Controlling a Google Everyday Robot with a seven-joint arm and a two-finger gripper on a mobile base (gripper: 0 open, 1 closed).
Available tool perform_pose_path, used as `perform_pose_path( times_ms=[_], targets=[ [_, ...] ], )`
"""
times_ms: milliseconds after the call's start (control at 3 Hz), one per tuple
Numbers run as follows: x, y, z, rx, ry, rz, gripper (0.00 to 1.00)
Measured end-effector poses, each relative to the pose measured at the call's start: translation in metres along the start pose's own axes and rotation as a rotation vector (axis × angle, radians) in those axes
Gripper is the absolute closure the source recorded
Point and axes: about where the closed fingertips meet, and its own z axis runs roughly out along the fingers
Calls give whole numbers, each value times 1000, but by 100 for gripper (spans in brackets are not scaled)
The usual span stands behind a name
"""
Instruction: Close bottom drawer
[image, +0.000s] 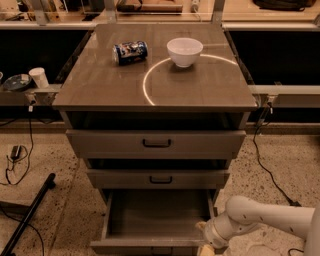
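Camera view: the bottom drawer (155, 216) sits at the lower centre of the frame, pulled well out from the cabinet, and I see its plain grey inside. My hand (206, 241) is at the lower right, right at the drawer's front right corner, with the white arm (260, 220) running off to the right edge. The hand is spread. Above, the middle drawer (157, 178) and top drawer (156, 144) each stand slightly out. On the surface (110, 87) at upper centre, a can (130, 51) lies on its side just left of a white bowl (185, 51).
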Motion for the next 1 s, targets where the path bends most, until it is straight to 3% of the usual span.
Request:
perform_pose_path(
  times_ms=[333, 1000],
  targets=[
    [-15, -27, 3, 6, 5, -17, 0],
    [-14, -27, 4, -24, -32, -15, 0]
  ],
)
